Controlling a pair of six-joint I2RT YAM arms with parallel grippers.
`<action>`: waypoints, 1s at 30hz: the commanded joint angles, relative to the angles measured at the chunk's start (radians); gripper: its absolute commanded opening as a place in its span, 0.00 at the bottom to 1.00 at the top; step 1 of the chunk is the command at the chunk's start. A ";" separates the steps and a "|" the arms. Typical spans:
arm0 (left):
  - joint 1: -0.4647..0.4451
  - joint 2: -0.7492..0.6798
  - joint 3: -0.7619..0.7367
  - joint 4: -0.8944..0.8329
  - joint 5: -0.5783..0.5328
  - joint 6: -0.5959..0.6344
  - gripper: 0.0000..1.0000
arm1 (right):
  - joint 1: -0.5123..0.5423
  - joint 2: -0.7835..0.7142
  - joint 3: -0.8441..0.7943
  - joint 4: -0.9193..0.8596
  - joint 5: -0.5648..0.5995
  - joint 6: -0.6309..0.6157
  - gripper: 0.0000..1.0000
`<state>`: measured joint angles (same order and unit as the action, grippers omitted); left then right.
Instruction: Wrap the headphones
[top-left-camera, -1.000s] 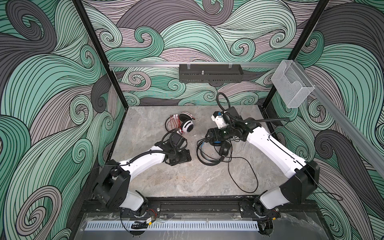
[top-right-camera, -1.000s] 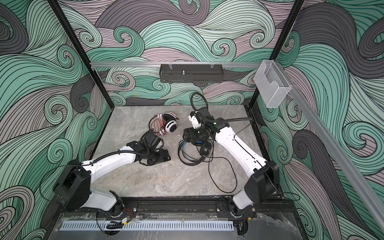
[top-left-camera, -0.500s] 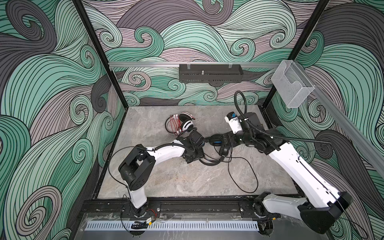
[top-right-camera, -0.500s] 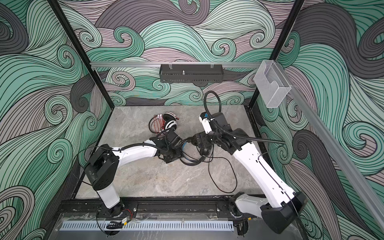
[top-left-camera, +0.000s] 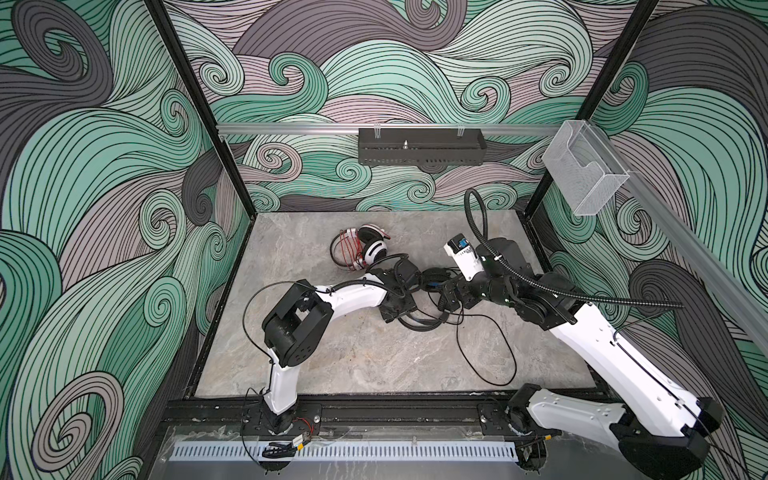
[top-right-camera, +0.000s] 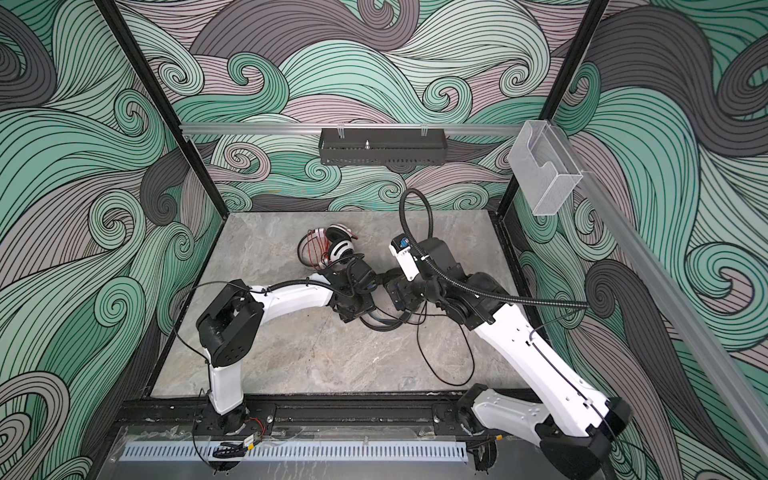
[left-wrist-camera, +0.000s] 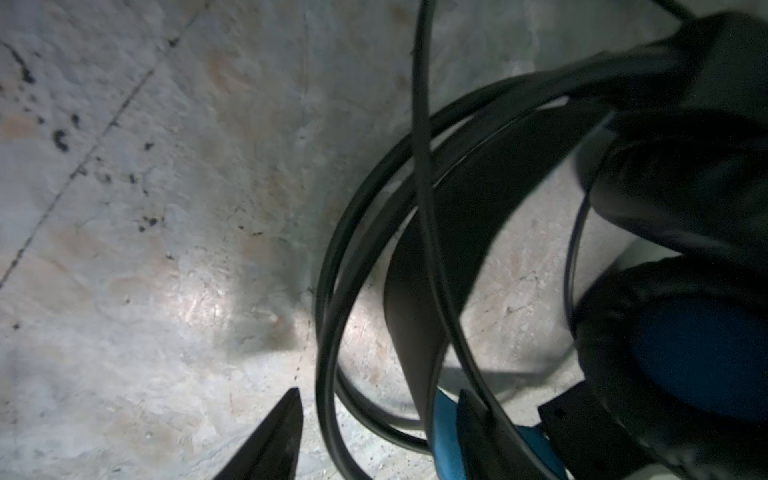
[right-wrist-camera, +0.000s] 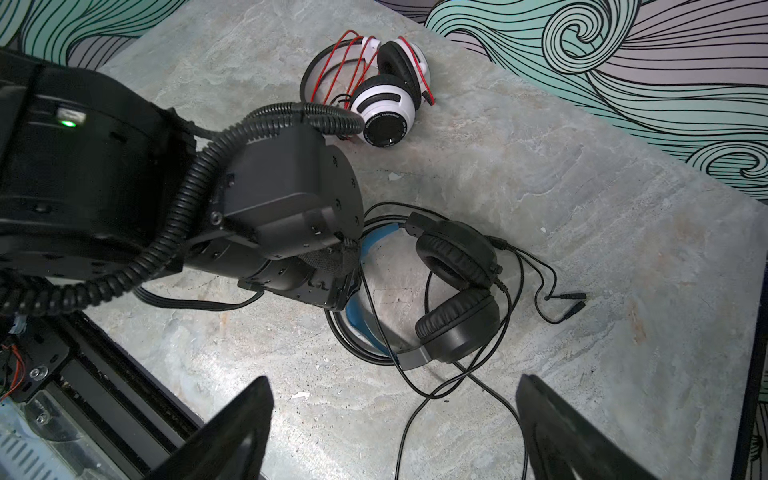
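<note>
On the table (top-left-camera: 353, 353) lie one white headset (top-left-camera: 376, 251) and one black headset (right-wrist-camera: 453, 328).

Headphones (right-wrist-camera: 453, 253) on table (top-left-camera: 374, 353), second pair (top-left-camera: 372, 249) behind

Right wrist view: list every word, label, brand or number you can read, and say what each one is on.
white headphones: a ring of small white lettering runs round the black cap of the ear cup facing the camera; too small to read.
black headphones: no lettering shows.
Nothing else in this view carries readable text.
</note>
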<state>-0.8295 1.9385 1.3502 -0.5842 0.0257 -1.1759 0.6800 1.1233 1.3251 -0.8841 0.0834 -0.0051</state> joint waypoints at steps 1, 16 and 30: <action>-0.011 0.006 0.029 -0.099 -0.024 -0.022 0.61 | 0.003 -0.017 0.012 0.009 0.032 -0.016 0.92; -0.044 0.185 0.203 -0.255 -0.074 -0.030 0.33 | 0.038 -0.040 -0.007 0.028 0.104 -0.047 0.96; -0.001 0.117 0.648 -0.673 -0.466 0.386 0.00 | 0.019 -0.072 -0.023 0.027 0.080 0.008 0.99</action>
<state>-0.8398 2.1128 1.8198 -1.0916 -0.2661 -0.9722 0.7059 1.0641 1.3083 -0.8715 0.1818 -0.0315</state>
